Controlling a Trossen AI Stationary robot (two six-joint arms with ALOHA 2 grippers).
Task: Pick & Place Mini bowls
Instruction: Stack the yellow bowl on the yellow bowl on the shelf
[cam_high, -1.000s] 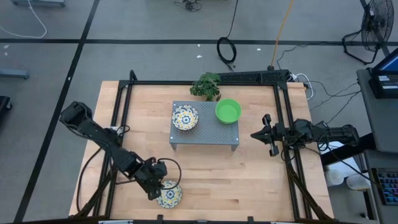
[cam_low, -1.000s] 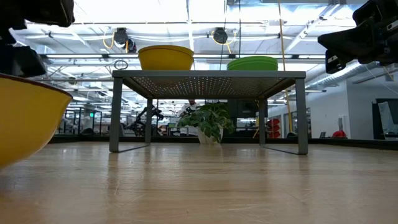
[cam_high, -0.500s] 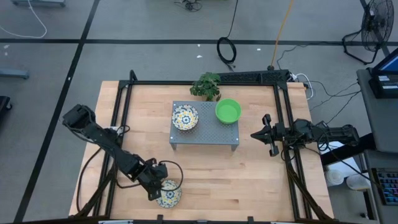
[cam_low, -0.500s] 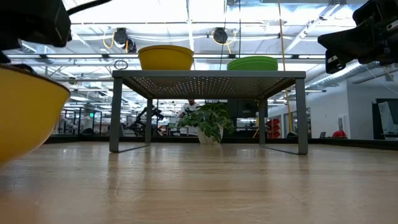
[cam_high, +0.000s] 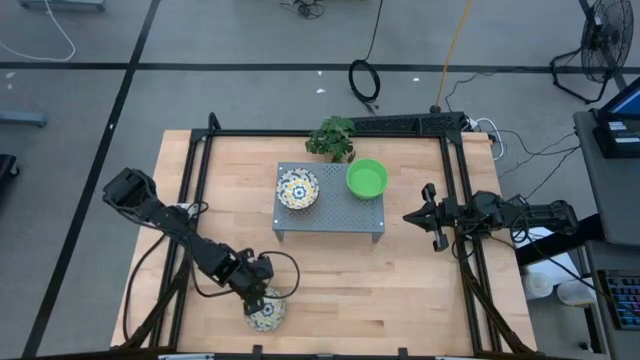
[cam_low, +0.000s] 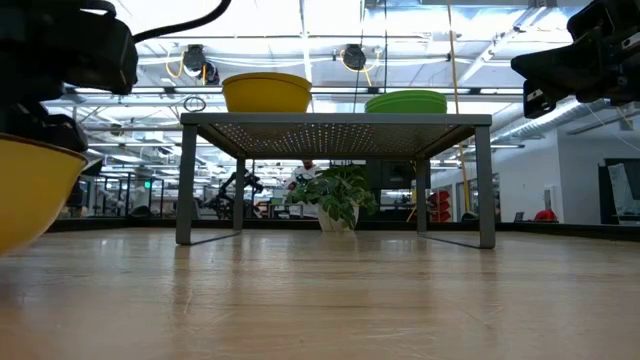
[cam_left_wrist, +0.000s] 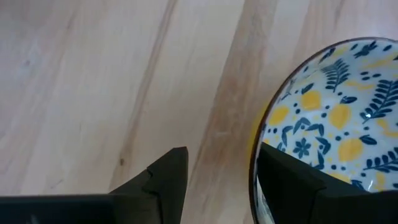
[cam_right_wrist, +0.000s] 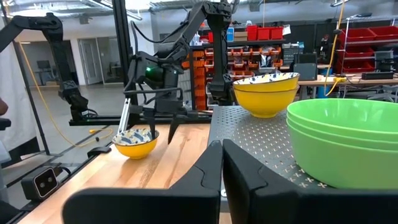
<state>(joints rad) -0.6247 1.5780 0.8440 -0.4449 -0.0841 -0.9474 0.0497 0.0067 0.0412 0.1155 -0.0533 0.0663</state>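
One floral mini bowl, yellow outside, sits on its base near the table's near edge, left of the middle. My left gripper hangs over it, open, pointing down. One finger is inside the bowl and the other is outside its rim. More floral bowls and green bowls are stacked on a grey perforated stand. My right gripper waits shut in the air to the right of the stand. My left gripper straddles the far-left rim of the floral bowl from above, one finger inside and one outside. A wide gap shows between the outer finger and the rim. I cannot tell whether the inner finger touches the bowl's wall. The bowl stays on the table.
A small potted plant stands behind the stand at the table's far edge. A black frame runs along the table's sides. Bare wood lies between the stand and the near edge.
My left gripper has shifted a little toward the table's right and far side, above the floral bowl. The bowl has slid slightly toward the table's left; in the low view less of it shows. The right arm has kept still.
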